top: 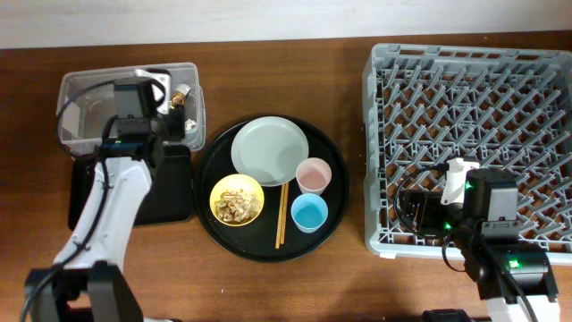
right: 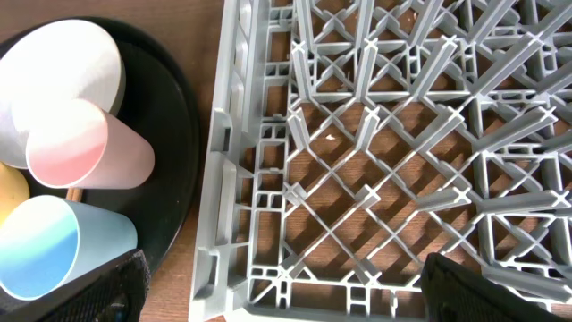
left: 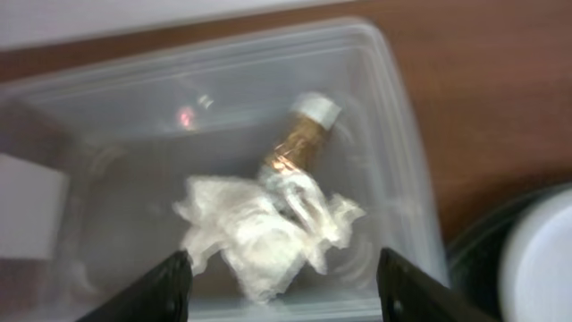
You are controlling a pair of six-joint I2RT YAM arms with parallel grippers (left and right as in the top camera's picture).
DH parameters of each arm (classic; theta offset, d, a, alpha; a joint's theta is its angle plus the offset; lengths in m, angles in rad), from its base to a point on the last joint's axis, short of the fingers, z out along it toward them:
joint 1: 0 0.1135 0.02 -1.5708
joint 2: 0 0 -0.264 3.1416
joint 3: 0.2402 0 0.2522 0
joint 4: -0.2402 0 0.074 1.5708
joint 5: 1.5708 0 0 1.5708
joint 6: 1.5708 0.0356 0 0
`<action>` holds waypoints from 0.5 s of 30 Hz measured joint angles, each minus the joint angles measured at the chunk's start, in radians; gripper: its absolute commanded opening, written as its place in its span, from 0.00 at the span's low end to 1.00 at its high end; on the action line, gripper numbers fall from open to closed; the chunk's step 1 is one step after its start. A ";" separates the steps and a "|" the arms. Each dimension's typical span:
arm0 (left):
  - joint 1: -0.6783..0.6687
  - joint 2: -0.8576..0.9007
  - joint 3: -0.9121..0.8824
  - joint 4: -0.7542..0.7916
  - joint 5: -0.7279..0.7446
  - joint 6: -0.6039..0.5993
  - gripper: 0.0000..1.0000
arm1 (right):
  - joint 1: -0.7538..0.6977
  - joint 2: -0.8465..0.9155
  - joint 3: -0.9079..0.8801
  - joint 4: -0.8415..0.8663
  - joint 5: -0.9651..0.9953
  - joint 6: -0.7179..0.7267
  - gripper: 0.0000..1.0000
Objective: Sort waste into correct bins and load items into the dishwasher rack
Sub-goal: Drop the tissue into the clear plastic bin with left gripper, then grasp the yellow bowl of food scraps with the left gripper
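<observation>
The clear tub (top: 80, 89) at the back left holds a crumpled white napkin (left: 264, 228) and the gold-brown wrapper (left: 299, 143). My left gripper (left: 281, 291) hovers open and empty over the tub (left: 393, 107). The black bin tray (top: 174, 192) lies in front of it. The round black tray (top: 331, 148) carries the grey-green plate (top: 270, 149), the yellow bowl (top: 237, 199) with tan scraps, the pink cup (top: 313, 175), the blue cup (top: 309, 214) and the chopsticks (top: 281, 215). My right gripper (right: 277, 286) is open and empty over the near-left corner of the grey rack (top: 474, 98).
The right wrist view shows the rack's left wall (right: 223, 161) close beside the round tray (right: 179, 134), with the pink cup (right: 89, 156) and blue cup (right: 63, 246) near that edge. Bare wooden table lies in front.
</observation>
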 measured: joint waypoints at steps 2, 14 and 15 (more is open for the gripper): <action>-0.068 -0.044 0.000 -0.145 0.043 -0.025 0.70 | 0.000 0.000 0.001 0.000 0.000 0.001 0.98; -0.478 -0.068 -0.138 -0.347 0.100 -0.449 0.61 | 0.000 0.000 0.002 -0.002 0.000 0.001 0.98; -0.488 -0.068 -0.158 -0.334 0.100 -0.461 0.58 | 0.000 0.000 0.002 -0.003 0.000 0.001 0.98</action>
